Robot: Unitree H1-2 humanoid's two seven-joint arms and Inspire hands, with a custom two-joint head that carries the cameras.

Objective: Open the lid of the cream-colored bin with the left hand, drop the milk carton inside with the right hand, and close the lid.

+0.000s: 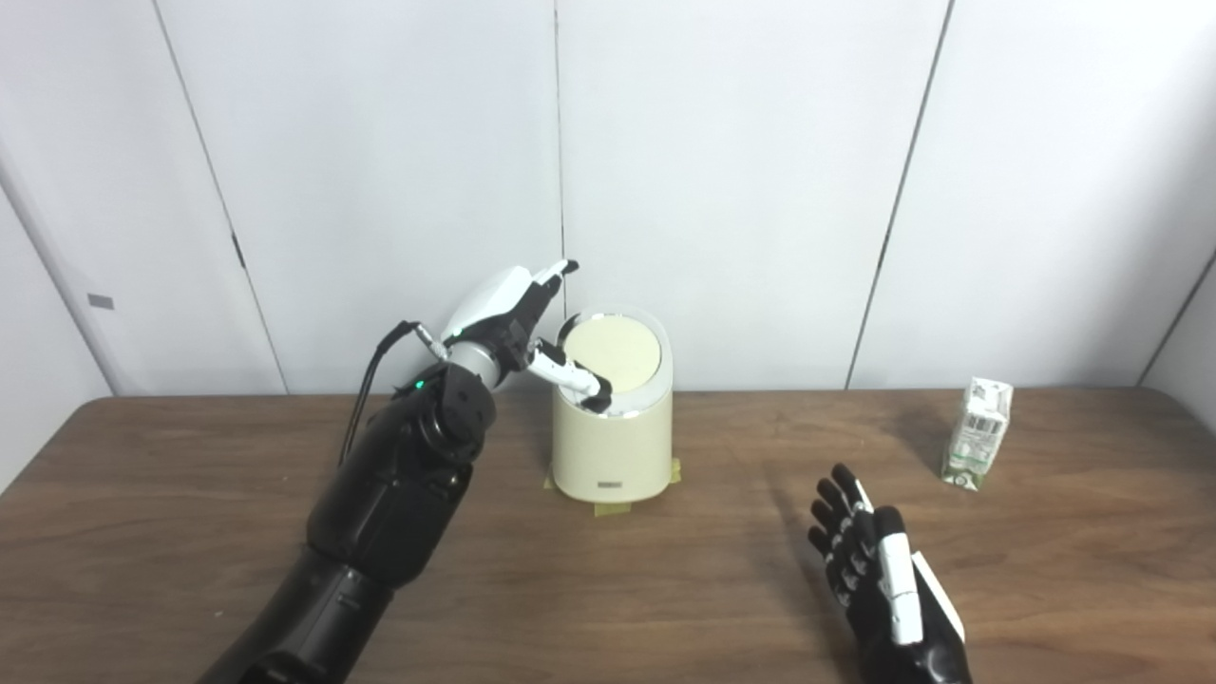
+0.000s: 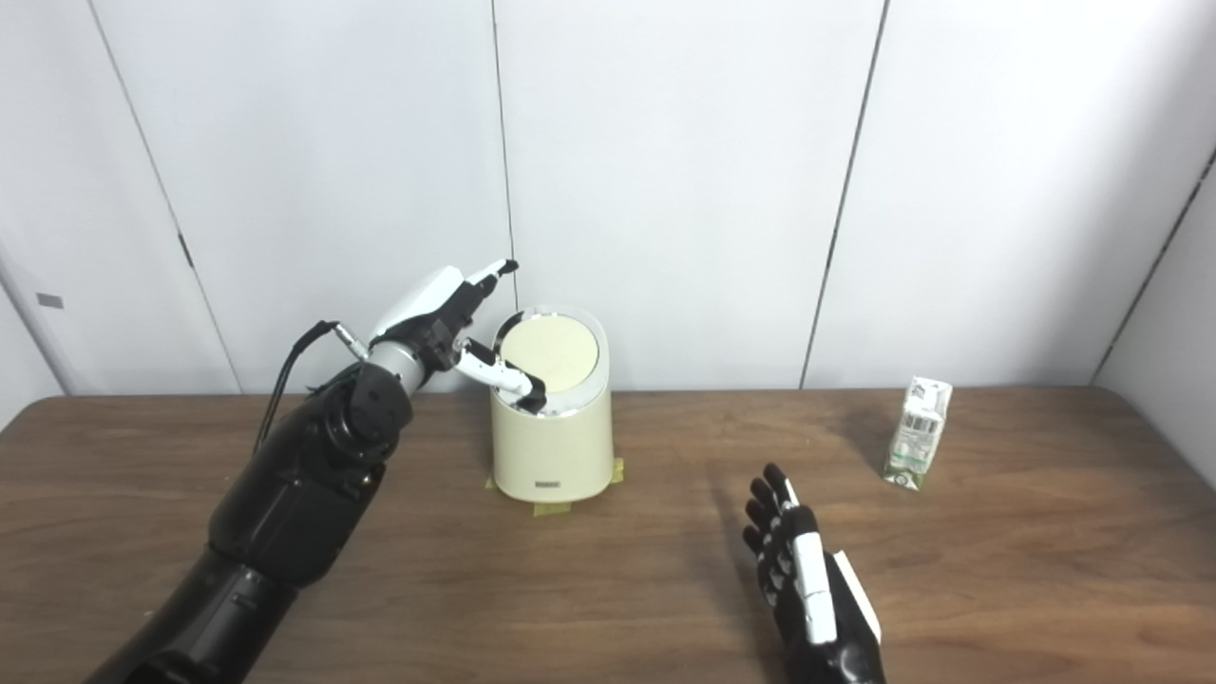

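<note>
Milk carton (image 1: 977, 432) with unreadable green print stands far right on the desk (image 1: 190, 494) — well apart from the open, empty right robot hand (image 1: 879, 575). Left robot hand (image 1: 518, 328), fingers spread, thumb touching the cream-colored bin (image 1: 613, 446) lid (image 1: 614, 353) — still closed.

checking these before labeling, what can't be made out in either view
- Inside of the bin: hidden in both views by the lid.
- Bin rim under the left hand: its thumb covers it, so actual contact is unclear.
- Print on the milk carton: too small to read.
- Right hand: wrist cut off by the bottom edge; palm faces away.
- Small label low on the bin front: too small.
</note>
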